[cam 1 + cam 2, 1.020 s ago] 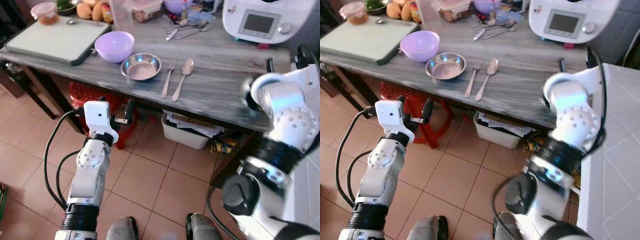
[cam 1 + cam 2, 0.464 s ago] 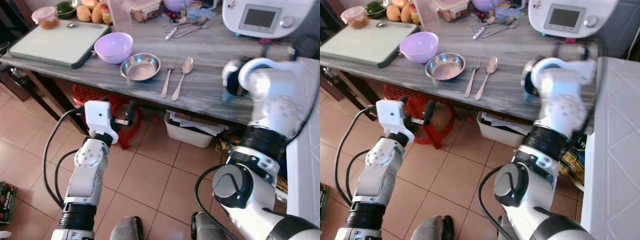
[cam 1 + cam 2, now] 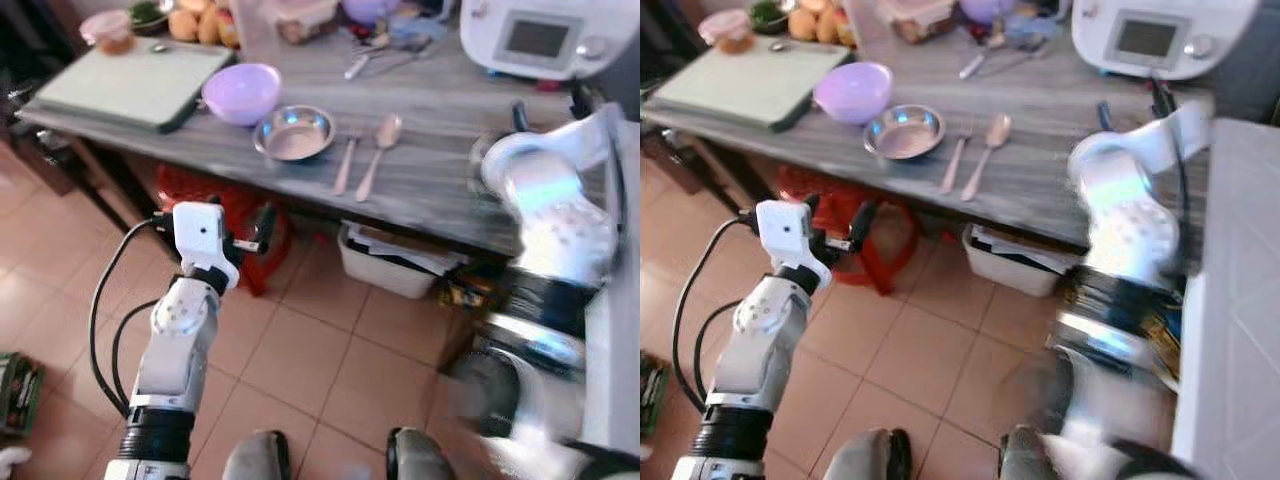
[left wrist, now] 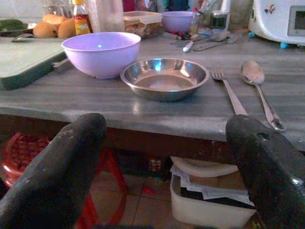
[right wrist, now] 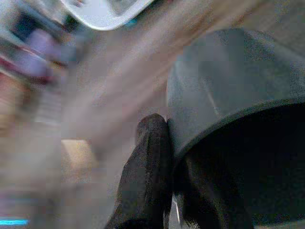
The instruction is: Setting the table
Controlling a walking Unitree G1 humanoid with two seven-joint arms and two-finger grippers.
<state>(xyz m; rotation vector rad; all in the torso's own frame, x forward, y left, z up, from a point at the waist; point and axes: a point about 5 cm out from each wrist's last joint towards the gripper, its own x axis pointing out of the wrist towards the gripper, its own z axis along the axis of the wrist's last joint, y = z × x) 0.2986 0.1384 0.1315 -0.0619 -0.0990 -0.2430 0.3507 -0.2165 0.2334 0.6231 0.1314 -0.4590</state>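
Note:
On the grey table (image 3: 430, 190) a steel bowl (image 3: 293, 132) sits beside a purple bowl (image 3: 241, 93). A fork (image 3: 345, 165) and a spoon (image 3: 377, 155) lie to the right of the steel bowl. My left gripper (image 4: 167, 133) is open and empty, held in front of the table's front edge and facing the bowls. My right arm (image 3: 545, 200) is blurred over the table's right end. In the right wrist view, my right gripper (image 5: 176, 162) is shut on the rim of a grey cup (image 5: 228, 95), with one finger (image 5: 150, 167) pressed against its outer wall.
A green cutting board (image 3: 130, 80) lies at the table's left, and a white kitchen appliance (image 3: 545, 40) stands at the back right. Loose cutlery (image 3: 385, 60) and food containers crowd the back. Under the table are a red stool (image 3: 215, 205) and a white bin (image 3: 395, 265). A white counter (image 3: 1240, 300) borders my right.
The camera has shifted. My right arm moved slightly over the table's right end with the cup and is now blurred, still moving. The left arm holds its pose.

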